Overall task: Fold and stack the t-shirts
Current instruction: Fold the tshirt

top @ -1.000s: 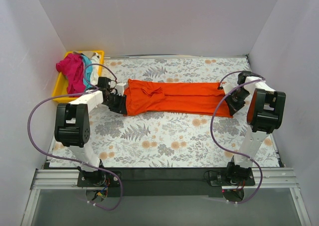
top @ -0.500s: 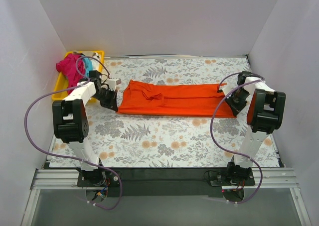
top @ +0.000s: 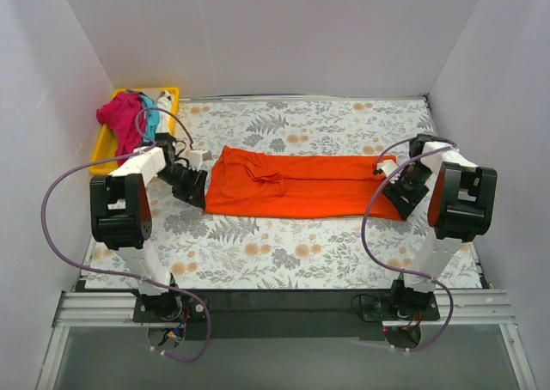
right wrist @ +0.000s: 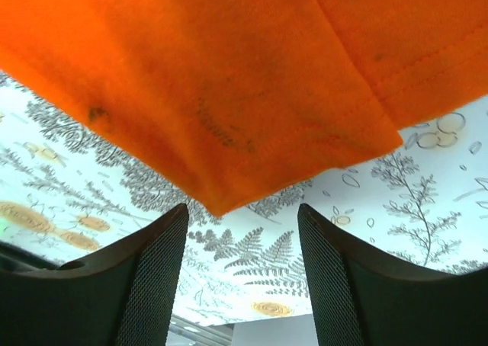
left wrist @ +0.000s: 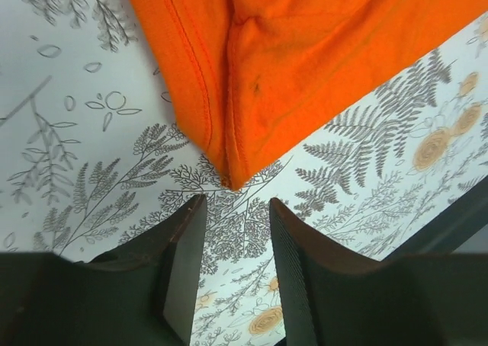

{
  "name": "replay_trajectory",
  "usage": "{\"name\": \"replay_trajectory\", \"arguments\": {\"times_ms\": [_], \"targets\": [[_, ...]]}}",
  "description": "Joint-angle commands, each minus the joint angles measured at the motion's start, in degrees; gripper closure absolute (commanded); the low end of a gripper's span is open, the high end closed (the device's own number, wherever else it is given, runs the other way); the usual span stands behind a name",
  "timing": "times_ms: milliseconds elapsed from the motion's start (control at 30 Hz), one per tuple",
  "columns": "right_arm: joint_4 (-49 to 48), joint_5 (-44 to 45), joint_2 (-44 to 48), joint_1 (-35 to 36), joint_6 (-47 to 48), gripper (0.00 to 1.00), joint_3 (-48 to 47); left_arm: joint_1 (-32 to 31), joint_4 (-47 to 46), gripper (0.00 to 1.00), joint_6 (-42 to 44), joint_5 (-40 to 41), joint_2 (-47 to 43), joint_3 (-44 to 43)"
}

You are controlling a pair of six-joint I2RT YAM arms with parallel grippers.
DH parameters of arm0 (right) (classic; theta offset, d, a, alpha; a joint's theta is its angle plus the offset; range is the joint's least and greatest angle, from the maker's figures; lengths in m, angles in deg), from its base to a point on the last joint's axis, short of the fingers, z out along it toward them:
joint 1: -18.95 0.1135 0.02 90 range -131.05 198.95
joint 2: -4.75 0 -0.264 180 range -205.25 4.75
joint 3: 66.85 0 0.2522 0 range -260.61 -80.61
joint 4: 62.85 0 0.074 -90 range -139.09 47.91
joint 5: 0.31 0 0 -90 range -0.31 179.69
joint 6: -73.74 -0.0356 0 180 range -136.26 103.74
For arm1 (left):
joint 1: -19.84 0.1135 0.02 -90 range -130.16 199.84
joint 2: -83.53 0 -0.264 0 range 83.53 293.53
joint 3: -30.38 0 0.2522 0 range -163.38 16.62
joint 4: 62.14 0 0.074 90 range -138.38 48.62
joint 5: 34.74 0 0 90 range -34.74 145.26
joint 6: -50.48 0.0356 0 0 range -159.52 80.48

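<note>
My left gripper (left wrist: 236, 205) has just let go: its jaws stand partly open with nothing between them, and the left corner of the orange t-shirt (top: 296, 185) lies on the worktop (top: 284, 252) just beyond my fingertips. My right gripper (right wrist: 242, 209), clamped shut a moment ago, has also sprung about half open. The shirt's right corner sits at the mouth of those jaws and is no longer pinched.

Between the two grippers the shirt now rests as a long flat band. It runs left to right across the middle of the worktop and has come a little nearer the near edge than it was a second ago. I judge the lengthwise fold is laid down and released, so the next move is probably for my left gripper to tidy the rumpled flap on the shirt.

At the far left corner, the yellow tray (top: 169, 92) holds the magenta t-shirt (top: 120, 119) and the teal t-shirt (top: 150, 119), both bunched and not yet folded.
</note>
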Motion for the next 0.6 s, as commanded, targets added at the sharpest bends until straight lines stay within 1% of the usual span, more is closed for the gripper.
{"name": "replay_trajectory", "arguments": {"times_ms": [0, 33, 100, 133, 167, 200, 233, 267, 300, 333, 367, 467, 533, 567], "targets": [[4.9, -3.0, 3.3, -0.6, 3.3, 0.43, -5.1, 0.5, 2.3, 0.62, 2.4, -2.5, -5.7, -6.2], [6.4, -5.5, 3.3, -1.2, 2.5, 0.42, -9.4, 0.3, 1.2, 0.62, 1.7, -2.6, -5.9, -7.5], [8.0, -8.4, 2.3, -1.7, 0.9, 0.42, -14.9, -0.6, -0.3, 0.62, -0.5, -3.0, -6.2, -10.0], [9.3, -9.6, 0.9, -1.9, -1.3, 0.45, -19.5, -3.2, -3.0, 0.62, -1.1, -3.0, -6.2, -11.2], [9.6, -12.2, 0.1, -1.9, -2.4, 0.48, -21.5, -4.4, -5.2, 0.62, -2.4, -2.6, -6.3, -11.5], [9.9, -13.3, -0.8, -1.7, -3.8, 0.56, -23.2, -5.8, -7.5, 0.63, -5.2, -2.1, -5.9, -11.6], [10.1, -14.2, -2.8, -1.8, -5.2, 0.60, -26.5, -8.6, -10.2, 0.65, -6.7, -2.2, -5.1, -12.7], [10.8, -15.5, -4.0, -1.7, -7.7, 0.63, -27.7, -10.2, -11.0, 0.68, -7.8, -2.1, -3.7, -13.6], [11.1, -15.9, -5.1, -1.7, -8.7, 0.71, -29.0, -11.7, -11.2, 0.70, -9.9, -2.3, -2.2, -14.6], [11.5, -16.2, -7.3, -1.6, -9.6, 0.72, -29.9, -14.5, -12.2, 0.72, -11.1, -1.6, 1.0, -15.9], [11.8, -16.5, -8.1, -1.7, -10.9, 0.73, -30.7, -15.7, -13.0, 0.73, -12.5, -1.2, 2.2, -17.5], [11.6, -16.0, -10.2, -1.7, -12.3, 0.73, -31.0, -19.9, -16.9, 0.71, -15.5, 0.4, 5.9, -19.6], [11.5, -16.1, -11.7, -1.6, -13.0, 0.74, -31.0, -22.9, -17.0, 0.72, -16.3, 1.3, 8.5, -21.5], [11.4, -16.5, -12.1, -1.6, -13.2, 0.74, -31.0, -23.6, -17.0, 0.73, -16.8, 2.8, 11.4, -22.7]]}}
